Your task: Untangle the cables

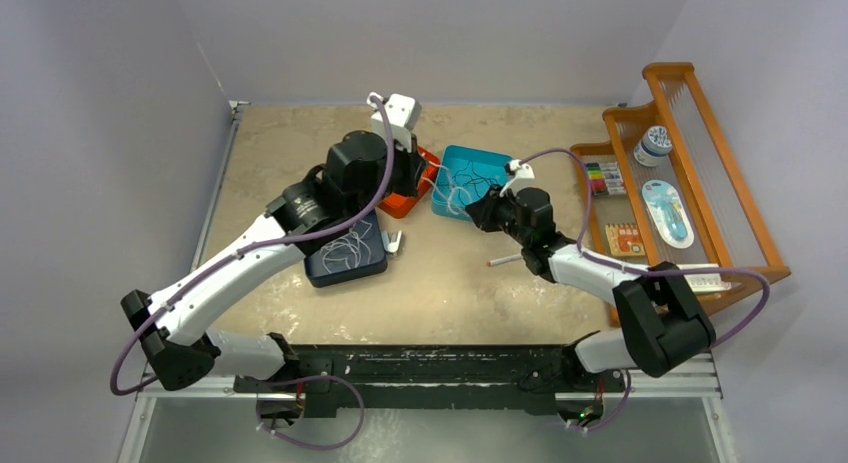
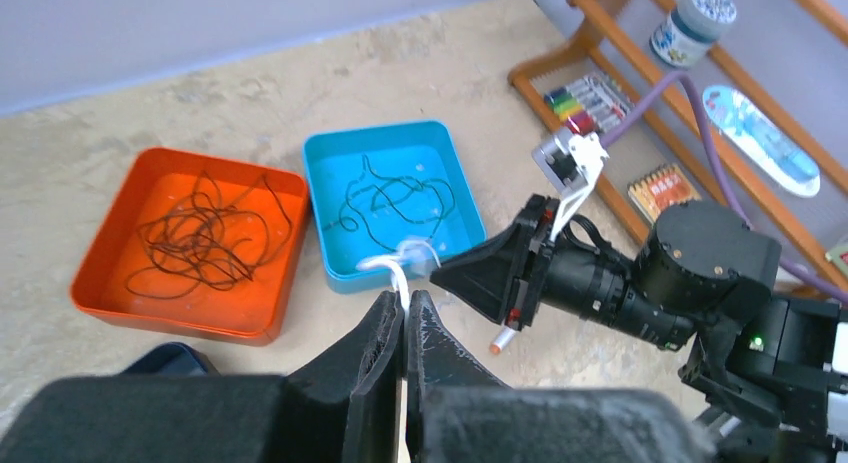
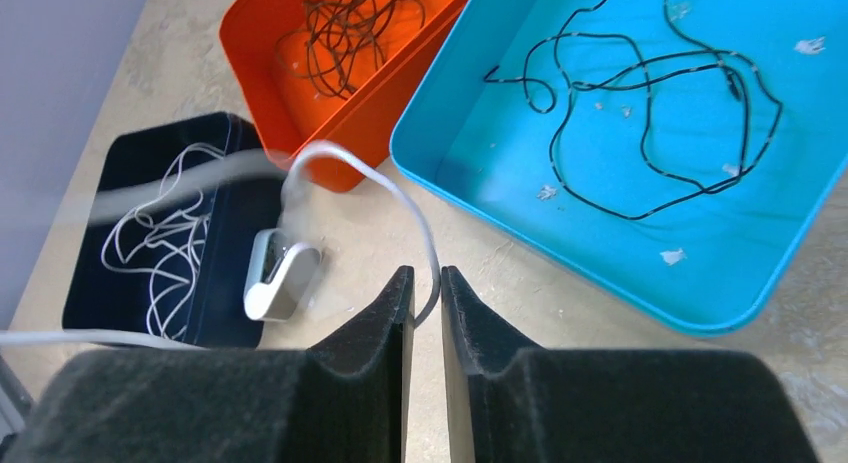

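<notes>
A thick white cable (image 3: 370,173) arcs between my two grippers above the tabletop; a white object lies beside the navy tray. My left gripper (image 2: 405,301) is shut on one stretch of it (image 2: 390,266). My right gripper (image 3: 422,278) has its jaws drawn narrow with the same cable between the tips. Its black fingers (image 2: 470,273) point at the left gripper's tips. Thin cables lie in three trays: dark brown (image 2: 200,238) in the orange tray (image 2: 100,283), black (image 3: 650,113) in the blue tray (image 3: 500,143), whitish (image 3: 160,233) in the navy tray (image 3: 100,183).
A white-and-orange pen (image 1: 503,260) lies on the table under the right arm. A wooden rack (image 1: 700,163) with markers, a jar and packets stands along the right edge. The three trays sit close together at mid table.
</notes>
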Controlling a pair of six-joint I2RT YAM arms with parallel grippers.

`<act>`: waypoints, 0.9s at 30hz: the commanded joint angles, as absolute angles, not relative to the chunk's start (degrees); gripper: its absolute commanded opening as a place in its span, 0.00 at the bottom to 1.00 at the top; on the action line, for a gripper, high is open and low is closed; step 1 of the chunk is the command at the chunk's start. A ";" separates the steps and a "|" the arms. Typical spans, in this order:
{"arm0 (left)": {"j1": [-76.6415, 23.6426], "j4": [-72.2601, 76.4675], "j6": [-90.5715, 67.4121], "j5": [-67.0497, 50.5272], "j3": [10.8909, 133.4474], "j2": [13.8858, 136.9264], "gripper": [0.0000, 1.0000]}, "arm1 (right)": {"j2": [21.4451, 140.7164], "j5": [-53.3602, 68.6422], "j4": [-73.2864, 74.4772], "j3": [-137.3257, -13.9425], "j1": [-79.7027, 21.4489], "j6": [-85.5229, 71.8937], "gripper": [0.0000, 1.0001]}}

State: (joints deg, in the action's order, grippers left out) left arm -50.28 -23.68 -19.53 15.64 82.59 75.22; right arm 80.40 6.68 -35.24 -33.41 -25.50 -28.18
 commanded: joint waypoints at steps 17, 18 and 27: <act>-50.10 -29.20 -11.48 31.00 91.58 69.64 0.00 | 76.11 1.92 -35.15 -32.87 -25.61 -29.52 0.30; -50.03 -29.41 -11.37 31.74 91.58 69.47 0.00 | 75.85 2.17 -35.48 -32.90 -25.59 -28.92 0.32; -49.52 -31.06 -10.47 38.25 90.60 68.31 0.00 | 74.54 3.47 -38.39 -33.48 -25.59 -23.90 0.42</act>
